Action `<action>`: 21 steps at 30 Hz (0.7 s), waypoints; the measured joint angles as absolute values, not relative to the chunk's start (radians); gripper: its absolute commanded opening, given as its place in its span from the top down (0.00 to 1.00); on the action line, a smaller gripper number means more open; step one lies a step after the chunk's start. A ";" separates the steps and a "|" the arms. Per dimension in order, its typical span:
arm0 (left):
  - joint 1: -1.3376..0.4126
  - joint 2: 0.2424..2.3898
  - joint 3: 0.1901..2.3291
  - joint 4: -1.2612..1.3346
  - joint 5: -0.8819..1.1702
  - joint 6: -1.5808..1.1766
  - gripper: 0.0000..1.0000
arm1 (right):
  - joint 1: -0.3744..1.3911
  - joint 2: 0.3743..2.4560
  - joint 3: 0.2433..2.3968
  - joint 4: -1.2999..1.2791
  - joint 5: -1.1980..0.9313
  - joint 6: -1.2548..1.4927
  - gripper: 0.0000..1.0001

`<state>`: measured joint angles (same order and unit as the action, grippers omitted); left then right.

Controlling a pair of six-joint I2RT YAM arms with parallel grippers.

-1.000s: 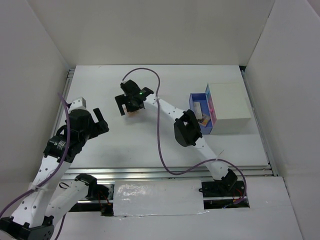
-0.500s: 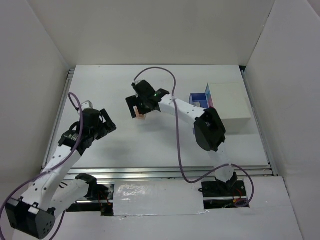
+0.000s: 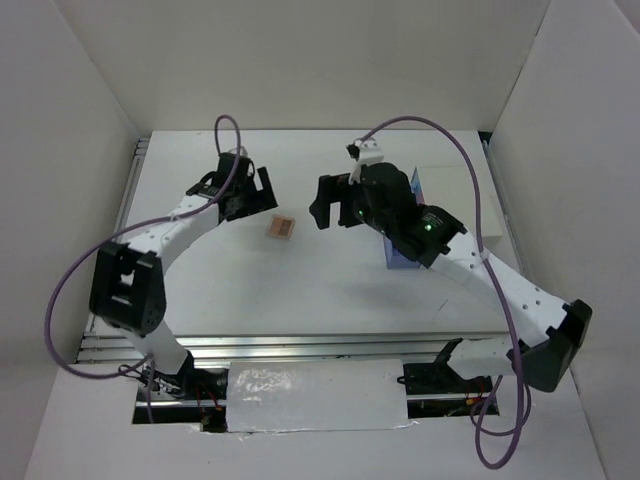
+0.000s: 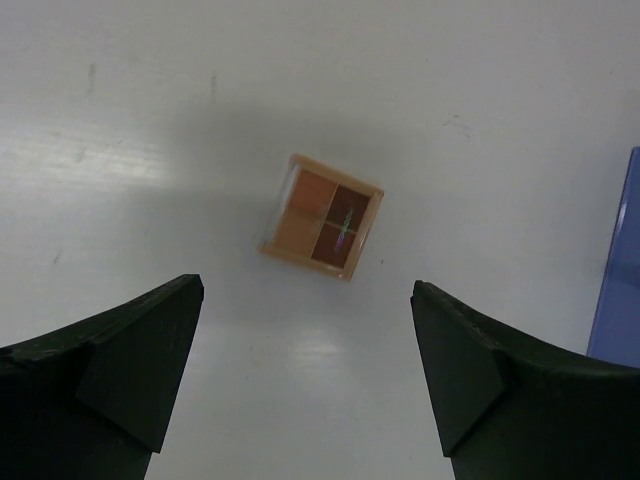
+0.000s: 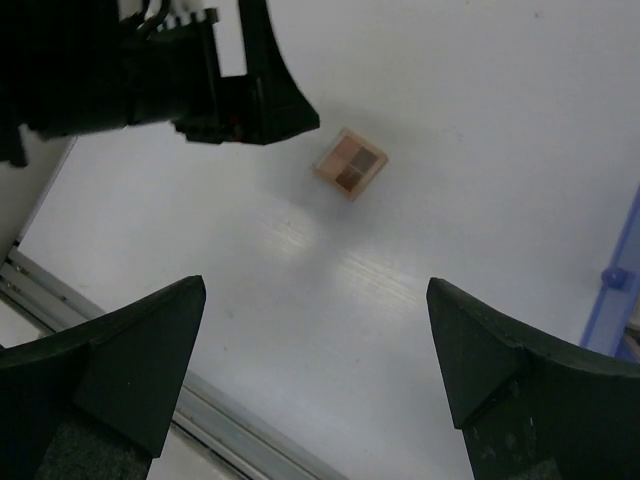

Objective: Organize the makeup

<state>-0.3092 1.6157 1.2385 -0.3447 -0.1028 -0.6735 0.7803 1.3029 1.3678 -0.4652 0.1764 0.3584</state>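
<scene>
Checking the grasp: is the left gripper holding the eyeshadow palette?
No, the eyeshadow palette lies flat on the table, apart from the fingers of the open left gripper.

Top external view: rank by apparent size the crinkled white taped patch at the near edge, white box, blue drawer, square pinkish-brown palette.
1. crinkled white taped patch
2. white box, partly behind the right arm
3/4. blue drawer and pinkish-brown palette: unsure, the arm hides most of the drawer.

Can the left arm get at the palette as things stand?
Probably yes. The left gripper is open, the palette lies flat on the table just ahead of it, and nothing stands between them.
</scene>
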 measured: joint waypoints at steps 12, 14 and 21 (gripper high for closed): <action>-0.387 1.999 1.447 -0.351 -0.047 -0.463 0.01 | 0.763 0.938 1.170 -0.521 0.188 0.388 0.00; -0.393 2.022 1.460 -0.361 -0.059 -0.449 0.01 | 0.763 0.889 1.164 -0.519 0.186 0.388 0.00; -0.438 2.080 1.503 -0.402 -0.179 -0.445 0.04 | 0.763 0.796 1.137 -0.519 0.148 0.385 0.00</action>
